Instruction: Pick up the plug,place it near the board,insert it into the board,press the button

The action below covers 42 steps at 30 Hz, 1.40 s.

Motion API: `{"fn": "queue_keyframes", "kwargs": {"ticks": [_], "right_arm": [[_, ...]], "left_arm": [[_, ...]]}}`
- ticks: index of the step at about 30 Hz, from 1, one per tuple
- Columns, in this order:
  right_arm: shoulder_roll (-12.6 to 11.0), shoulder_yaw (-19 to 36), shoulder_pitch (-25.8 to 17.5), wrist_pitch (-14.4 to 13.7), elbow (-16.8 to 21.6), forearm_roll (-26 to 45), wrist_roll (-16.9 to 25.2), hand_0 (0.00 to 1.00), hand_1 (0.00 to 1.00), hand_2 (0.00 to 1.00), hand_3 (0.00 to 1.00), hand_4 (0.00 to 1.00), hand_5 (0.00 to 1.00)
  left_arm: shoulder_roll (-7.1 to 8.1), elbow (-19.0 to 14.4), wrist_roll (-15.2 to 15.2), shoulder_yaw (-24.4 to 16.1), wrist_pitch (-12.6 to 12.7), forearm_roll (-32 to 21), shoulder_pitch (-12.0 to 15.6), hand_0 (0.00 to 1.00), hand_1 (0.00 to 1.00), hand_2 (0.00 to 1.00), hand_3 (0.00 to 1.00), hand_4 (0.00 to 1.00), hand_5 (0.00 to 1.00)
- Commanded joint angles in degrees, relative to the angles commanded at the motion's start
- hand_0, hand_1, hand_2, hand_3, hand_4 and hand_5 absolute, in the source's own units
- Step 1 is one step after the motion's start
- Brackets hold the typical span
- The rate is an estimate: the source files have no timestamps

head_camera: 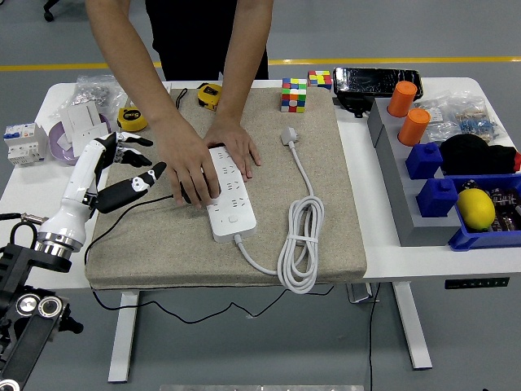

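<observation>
The white power strip lies on the grey mat, its white cable coiled to the right and ending in a white plug. One hand of the person lies over the strip's left side, covering the black plug there; only a dark edge and its thin black cord show. The person's other hand presses the strip's far end. My left hand hovers over the mat's left edge, clear of the strip, fingers spread and holding nothing.
At the back left are a purple bowl holding a white socket, a circuit breaker and two yellow tape measures. Rubik's cubes sit at the mat's far edge. Orange cups, blue bins and a lemon fill the right side.
</observation>
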Motion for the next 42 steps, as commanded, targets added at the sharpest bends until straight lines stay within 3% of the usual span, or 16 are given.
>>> {"fn": "queue_keyframes", "kwargs": {"ticks": [4, 6, 15, 42], "right_arm": [[0.1, 0.2, -0.1, 0.0, 0.0, 0.0, 0.0, 0.824, 0.747, 0.744, 0.782, 0.998, 0.897], [0.2, 0.2, -0.1, 0.0, 0.0, 0.0, 0.0, 0.823, 0.747, 0.744, 0.782, 0.998, 0.897], [0.2, 0.2, 0.0, 0.0, 0.0, 0.2, 0.1, 0.823, 0.747, 0.744, 0.782, 0.998, 0.897], [-0.1, -0.2, -0.1, 0.1, 0.0, 0.1, 0.1, 0.824, 0.746, 0.744, 0.782, 0.998, 0.898]], "left_arm": [[-0.73, 0.9, -0.3, -2.2, -0.8, -8.0, 0.1, 0.931, 0.988, 0.967, 0.922, 0.998, 0.706], [-0.83, 1.6, -0.1, -2.9, -1.3, -8.9, 0.2, 0.99, 0.998, 0.991, 0.957, 0.998, 0.752], [-1.73, 3.8, 0.3, -4.5, -2.4, -12.3, 0.9, 0.998, 0.998, 0.998, 0.97, 0.998, 0.774], [-1.66, 3.8, 0.9, -5.7, -2.6, -10.8, 1.6, 0.998, 0.998, 0.998, 0.975, 0.998, 0.785]]}}
